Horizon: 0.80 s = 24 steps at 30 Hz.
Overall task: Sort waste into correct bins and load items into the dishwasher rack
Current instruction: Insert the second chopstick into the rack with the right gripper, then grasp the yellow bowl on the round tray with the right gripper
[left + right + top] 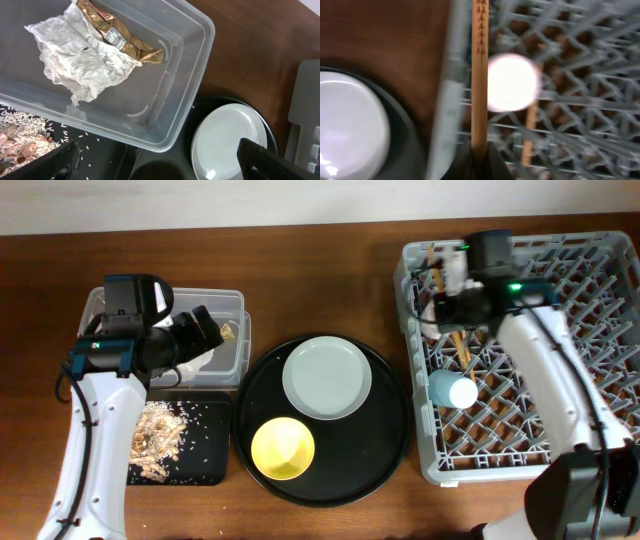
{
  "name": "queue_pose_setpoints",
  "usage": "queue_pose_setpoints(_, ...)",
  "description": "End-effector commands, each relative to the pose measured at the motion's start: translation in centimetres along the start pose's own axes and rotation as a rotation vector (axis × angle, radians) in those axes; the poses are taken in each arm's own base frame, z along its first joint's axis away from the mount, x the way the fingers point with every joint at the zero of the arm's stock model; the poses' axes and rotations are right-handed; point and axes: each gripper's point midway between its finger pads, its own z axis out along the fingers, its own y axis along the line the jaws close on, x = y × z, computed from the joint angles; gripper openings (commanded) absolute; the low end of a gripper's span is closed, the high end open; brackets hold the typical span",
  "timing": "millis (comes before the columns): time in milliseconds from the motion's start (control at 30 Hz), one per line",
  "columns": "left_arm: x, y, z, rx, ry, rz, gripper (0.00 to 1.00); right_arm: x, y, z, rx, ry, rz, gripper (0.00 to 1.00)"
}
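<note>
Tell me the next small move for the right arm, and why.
Probably lower the held chopstick into the rack, toward its partner, before releasing. The right gripper has its fingers shut on that chopstick, which runs close beside the rack's wall rather than resting in the lattice. The other chopstick already lies among the pegs near the blue cup.

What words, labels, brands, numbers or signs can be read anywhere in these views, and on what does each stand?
No legible word or number in any view.
Crinkled shiny gold-brown wrapper, lying in the clear rectangular plastic box: a small white printed patch, barcode-like, too small to read.
Thin wooden chopstick: a column of small dark marks near its far end, blurred, not readable as letters.
</note>
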Motion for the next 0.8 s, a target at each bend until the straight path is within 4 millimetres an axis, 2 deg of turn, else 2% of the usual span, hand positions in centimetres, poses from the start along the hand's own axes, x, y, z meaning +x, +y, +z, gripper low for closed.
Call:
queue_pose_setpoints(0, 0.2, 0.1, 0.2, -0.009, 0.006, -0.008, 0.99, 1.8, -3.7, 1.5, 0.014, 0.058, -0.006, 0.04)
queue_pose_setpoints(67, 0.2, 0.1, 0.2, -0.009, 0.006, -0.008, 0.99, 2.5, -5.7, 2.3, 0.029, 0.081, 0.019, 0.04)
queue_pose_setpoints(267, 0.2, 0.1, 0.2, -0.009, 0.006, -0.008, 0.99, 3.7, -8.8, 4.7, 0.056, 0.121, 0.072, 0.05)
queue_pose_setpoints(367, 0.2, 0.1, 0.2, -0.009, 0.006, -0.008, 0.99, 3.7, -8.7, 4.7, 0.044, 0.119, 0.078, 0.36)
queue_pose_setpoints(400, 0.2, 0.1, 0.2, -0.009, 0.006, -0.008, 0.99, 3.7, -8.6, 4.7, 0.041, 0.118, 0.078, 0.41)
queue_pose_setpoints(500, 0.2, 0.1, 0.2, -0.009, 0.005, -0.008, 0.99, 3.8, -8.4, 4.7, 0.035, 0.124, 0.077, 0.42)
queue_pose_setpoints(567, 0.2, 0.1, 0.2, -0.009, 0.005, -0.008, 0.99, 3.7, -6.9, 4.7, -0.053, 0.113, 0.094, 0.42)
queue_pose_setpoints(633, 0.2, 0.1, 0.2, -0.009, 0.005, -0.008, 0.99, 1.9, -1.2, 3.6, -0.392, 0.047, 0.209, 0.57)
queue_pose_setpoints(667, 0.2, 0.1, 0.2, -0.009, 0.005, -0.008, 0.99, 1.4, 1.1, 2.4, -0.544, 0.028, 0.224, 0.57)
queue_pose_setpoints(733, 0.2, 0.1, 0.2, -0.009, 0.006, -0.008, 1.0, 1.6, 3.6, 0.7, -0.702, 0.049, 0.257, 0.58)
queue_pose_setpoints(767, 0.2, 0.1, 0.2, -0.009, 0.006, -0.007, 0.99, 2.6, 5.1, 0.0, -0.75, 0.097, 0.248, 0.6)
